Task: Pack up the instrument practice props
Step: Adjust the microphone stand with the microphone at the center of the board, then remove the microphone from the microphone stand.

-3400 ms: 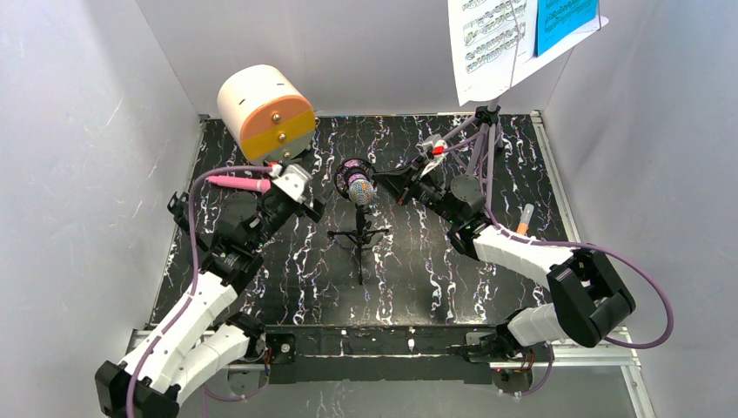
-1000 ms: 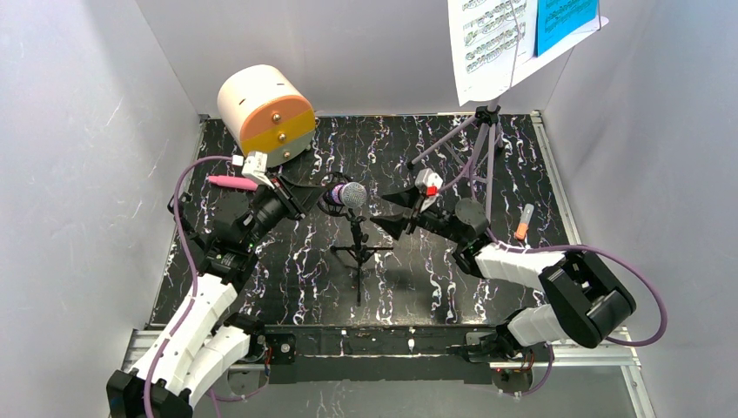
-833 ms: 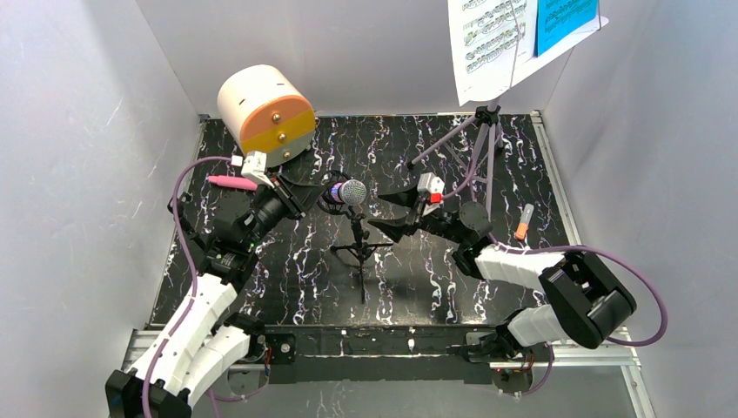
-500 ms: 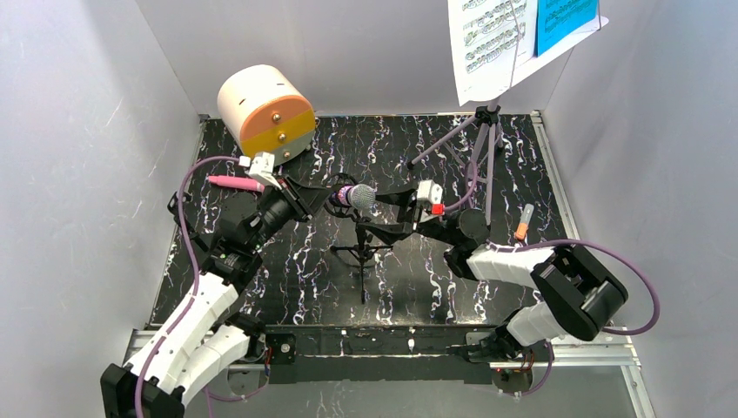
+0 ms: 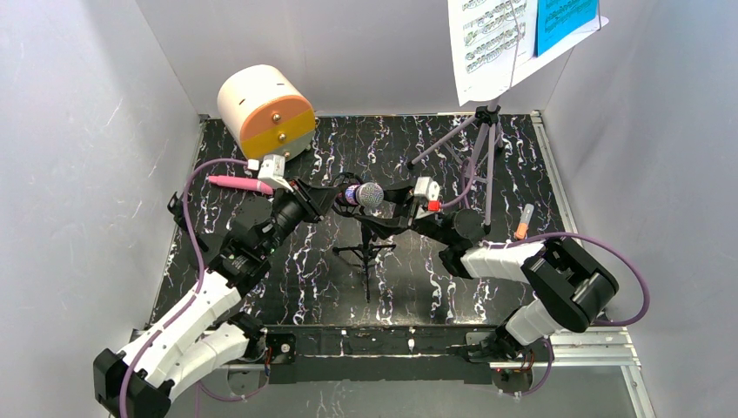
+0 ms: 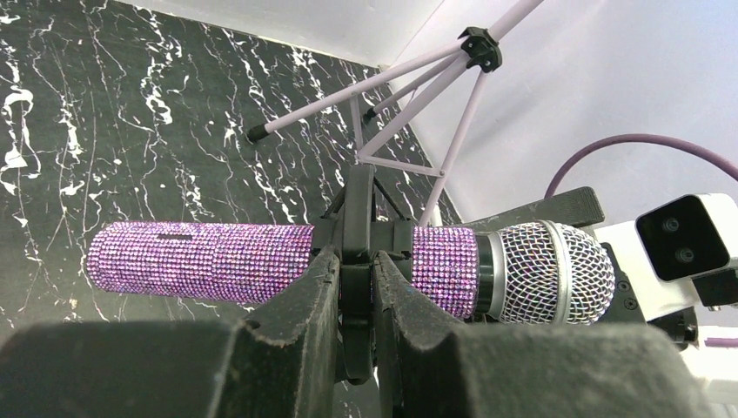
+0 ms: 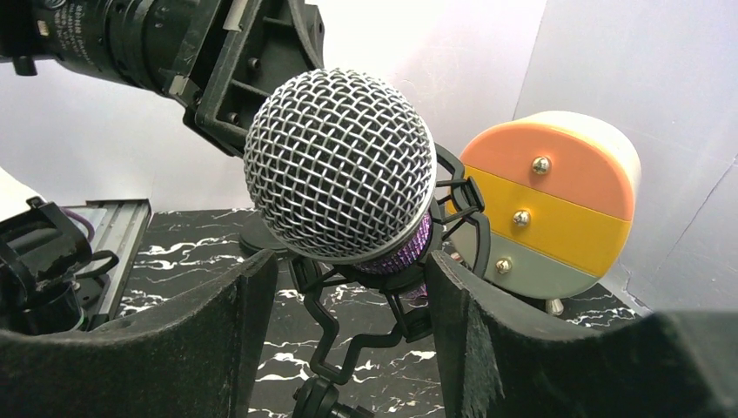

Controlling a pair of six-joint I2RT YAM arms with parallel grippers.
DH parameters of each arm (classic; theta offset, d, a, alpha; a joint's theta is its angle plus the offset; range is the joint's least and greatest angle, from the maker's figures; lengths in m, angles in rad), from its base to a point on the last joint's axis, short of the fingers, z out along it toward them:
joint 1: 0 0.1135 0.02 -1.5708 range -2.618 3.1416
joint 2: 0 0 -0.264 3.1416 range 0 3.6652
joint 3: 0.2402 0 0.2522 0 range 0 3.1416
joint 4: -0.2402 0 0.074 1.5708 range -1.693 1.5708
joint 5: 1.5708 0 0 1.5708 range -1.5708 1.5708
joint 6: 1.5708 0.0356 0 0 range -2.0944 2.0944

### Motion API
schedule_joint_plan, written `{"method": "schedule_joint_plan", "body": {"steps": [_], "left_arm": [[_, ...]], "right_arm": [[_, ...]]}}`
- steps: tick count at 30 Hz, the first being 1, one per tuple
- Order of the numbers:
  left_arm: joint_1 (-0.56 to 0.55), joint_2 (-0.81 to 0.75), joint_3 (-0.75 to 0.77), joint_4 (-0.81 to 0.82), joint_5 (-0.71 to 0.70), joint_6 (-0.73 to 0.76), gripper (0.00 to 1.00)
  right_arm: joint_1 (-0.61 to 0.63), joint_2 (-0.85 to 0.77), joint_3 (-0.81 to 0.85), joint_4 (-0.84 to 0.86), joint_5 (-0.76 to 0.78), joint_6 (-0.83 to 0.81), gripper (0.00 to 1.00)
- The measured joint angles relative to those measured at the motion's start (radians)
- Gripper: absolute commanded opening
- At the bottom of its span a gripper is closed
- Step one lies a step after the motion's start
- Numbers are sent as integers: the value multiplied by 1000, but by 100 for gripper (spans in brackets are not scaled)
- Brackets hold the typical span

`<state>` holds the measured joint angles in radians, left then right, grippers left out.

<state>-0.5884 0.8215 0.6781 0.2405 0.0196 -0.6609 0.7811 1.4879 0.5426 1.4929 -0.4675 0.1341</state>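
Here, glittery purple microphone (image 6: 200,261), round wire-mesh head (image 7: 339,165)

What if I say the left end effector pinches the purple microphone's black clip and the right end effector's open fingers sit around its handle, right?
Not quite. The right wrist view shows the right end effector with open fingers either side of the silver mesh head, not the handle. The left end effector does pinch the black clip on the purple microphone.

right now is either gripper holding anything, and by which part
The left gripper pinches the black clip around the purple microphone. The right gripper is open, straddling its mesh head, gripping nothing.
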Motion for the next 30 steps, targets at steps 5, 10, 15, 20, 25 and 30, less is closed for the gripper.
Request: {"method": "schedule_joint_plan", "body": {"steps": [5,10,15,20,25,30], "left_arm": [[-35,6,0,10,-62,8,0],[-61,6,0,13,-106,16,0],[-84,6,0,12,-105,18,0],[-96,5,0,12,-111,15,0],[-97,5,-1,11,-118,13,0],[-102,5,-1,9,-134,6,0]], "right_arm": [[4,9,0,6,40,22,72],[8,11,0,11,66,50,74],[13,11,0,10,114,70,75],[14,-6,-8,9,163,70,75],[15,-30,-18,8,169,69,75],[18,-50,-18,8,147,71,72]]}}
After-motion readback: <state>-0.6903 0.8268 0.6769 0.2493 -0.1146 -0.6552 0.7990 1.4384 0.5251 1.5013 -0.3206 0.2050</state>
